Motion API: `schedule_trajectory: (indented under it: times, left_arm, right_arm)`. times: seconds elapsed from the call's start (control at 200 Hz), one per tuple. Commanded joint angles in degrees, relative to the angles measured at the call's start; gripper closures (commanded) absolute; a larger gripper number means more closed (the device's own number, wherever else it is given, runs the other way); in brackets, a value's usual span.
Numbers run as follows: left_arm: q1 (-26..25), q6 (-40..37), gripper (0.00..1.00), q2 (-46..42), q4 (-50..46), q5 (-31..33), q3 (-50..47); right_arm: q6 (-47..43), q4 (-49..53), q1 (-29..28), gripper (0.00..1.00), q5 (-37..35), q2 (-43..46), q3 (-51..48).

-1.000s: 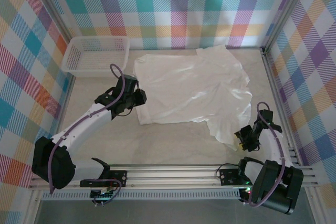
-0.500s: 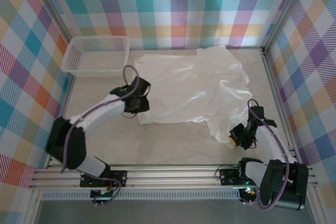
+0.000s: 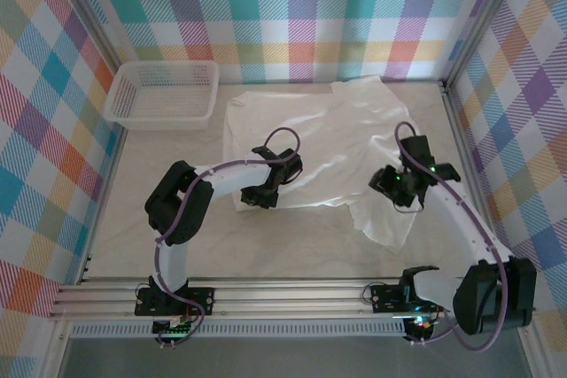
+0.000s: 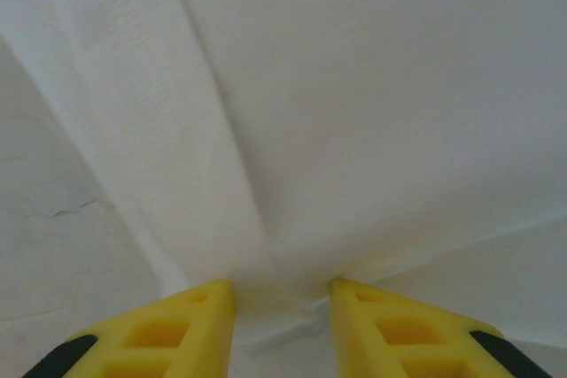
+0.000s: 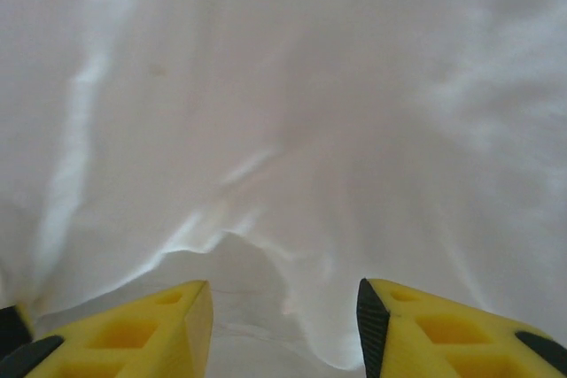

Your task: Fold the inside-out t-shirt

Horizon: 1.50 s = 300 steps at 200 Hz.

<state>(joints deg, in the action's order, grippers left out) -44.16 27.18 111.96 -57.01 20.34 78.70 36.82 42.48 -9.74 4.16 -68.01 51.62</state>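
The t-shirt (image 3: 337, 130) is thin, faintly glossy cloth; the basket (image 3: 159, 114), plastic mesh.

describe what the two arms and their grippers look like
Both the left arm and right arm have white links, bulky black joints and a looping purple cable. The left gripper and right gripper have yellow wedge fingers with black pads.

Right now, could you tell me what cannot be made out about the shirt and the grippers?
Left gripper: whether it pinches the t-shirt; left wrist view, bunched cloth fills the gap, the bottom edge cuts the fingers.
Right gripper: its contact with the cloth; top view, its wrist covers the tips.
Seams proving inside-out: too small from above, blurred up close.
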Motion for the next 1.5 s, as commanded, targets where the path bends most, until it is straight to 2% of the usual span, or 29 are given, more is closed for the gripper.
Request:
schedule_trajectory:
  times: [0.0,0.105,0.18,0.345,0.435,0.55,0.7,0.83,0.975,1.05,1.13,1.195,1.27,1.39,1.495]
  left_arm:
    - [-0.66,-0.47,0.69,-0.32,-4.87,5.14,1.02]
    - [-0.58,-0.58,0.73,-1.22,-3.94,4.34,-0.16]
    - [-0.58,-0.41,0.78,-1.91,-2.4,3.33,-1.52]
    - [-0.58,1.07,1.0,-4.02,-1.51,4.74,-3.67]
    - [-0.65,1.32,1.0,-6.56,-1.9,7.45,-4.27]
    - [0.7,-0.3,1.0,-9.94,-2.28,13.95,-4.53]
    - [7.39,-5.69,1.0,-11.54,1.11,16.63,-3.97]
    - [13.28,-11.76,1.0,-12.61,7.91,19.58,-5.71]
    - [18.02,-16.07,1.0,-13.03,14.67,17.2,-6.53]
    - [18.23,-16.28,0.89,-14.25,15.68,13.94,-6.67]
    - [18.24,-13.93,0.8,-17.48,16.91,4.09,-7.87]
    - [18.25,-9.67,0.75,-20.36,17.37,-3.64,-9.48]
    - [17.88,-4.44,0.71,-22.75,15.84,-8.87,-10.67]
    - [13.41,-1.21,0.7,-22.21,12.9,-6.94,-10.04]
    - [9.17,-0.82,0.68,-15.63,10.8,-2.6,-5.09]
  right_arm:
    - [-0.31,-7.1,-2.83,0.52,1.8,-5.93,2.88]
    - [1.79,-13.55,-3.65,0.52,3.44,-14.57,6.21]
    - [2.07,-12.7,-4.13,0.53,2.92,-22.47,11.31]
    - [0.16,-12.77,-5.37,0.53,3.61,-34.69,17.94]
    - [-0.26,-11.88,-5.37,0.53,4.37,-39.25,19.69]
    - [-1.63,-10.25,-4.46,0.54,-0.8,-43.33,21.18]
    - [-2.81,-8.01,-1.0,0.6,-1.44,-48.39,25.15]
    - [-1.95,-7.27,1.1,0.62,-0.88,-49.98,27.14]
    - [-2.19,-5.7,1.12,0.62,0.85,-50.69,30.15]
    - [-2.65,-5.37,1.14,0.61,2.86,-49.68,30.99]
    - [-2.97,-5.42,1.03,0.6,4.94,-47.63,31.34]
    - [-3.16,-5.1,1.03,0.59,5.91,-45.52,31.53]
    - [-3.17,-5.17,0.97,0.59,7.0,-43.41,30.83]
    - [-1.86,-6.55,0.6,0.58,8.22,-39.52,27.12]
    - [-0.3,-7.93,0.0,0.58,7.79,-36.95,23.8]
